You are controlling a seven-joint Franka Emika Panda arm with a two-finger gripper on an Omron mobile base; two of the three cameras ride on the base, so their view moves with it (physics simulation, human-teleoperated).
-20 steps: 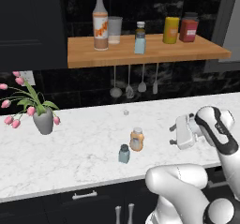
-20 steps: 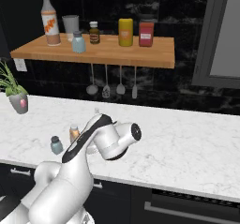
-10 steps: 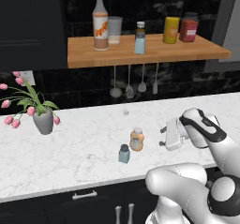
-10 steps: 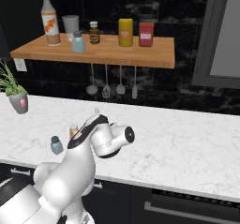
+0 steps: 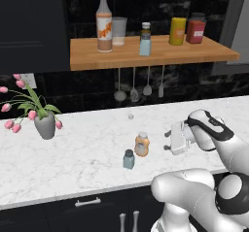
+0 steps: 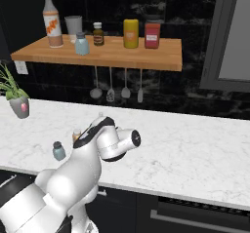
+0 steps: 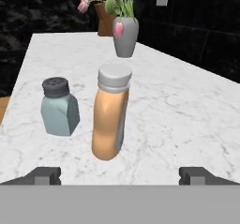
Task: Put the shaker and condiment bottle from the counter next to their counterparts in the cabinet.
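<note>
Beside the squat orange pale-capped condiment bottle [image 7: 110, 117], risking knocking the small blue grey-capped shaker [image 7: 59, 108] while moving in with the wide-spread gripper [image 7: 120, 175].

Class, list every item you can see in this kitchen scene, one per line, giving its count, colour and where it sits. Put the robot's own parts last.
Counter: one, white marble, across the front.
Shelf: one, orange-brown wood, on the black wall.
Shaker: one, pale blue, grey cap, on the counter.
Condiment bottle: one, orange, pale cap, on the counter beside the shaker.
Second shaker: one, pale blue, on the shelf.
Tall bottle: one, clear neck, orange label, shelf left.
Glass: one, grey, beside the tall bottle.
Dark jar: one, brown, behind the second shaker.
Yellow jar: one, shelf right.
Red jar: one, shelf right.
Utensils: four, silver, hanging under the shelf.
Vase of tulips: one, grey, pink flowers, counter left.
Gripper: one, white, open, facing the condiment bottle.
</note>
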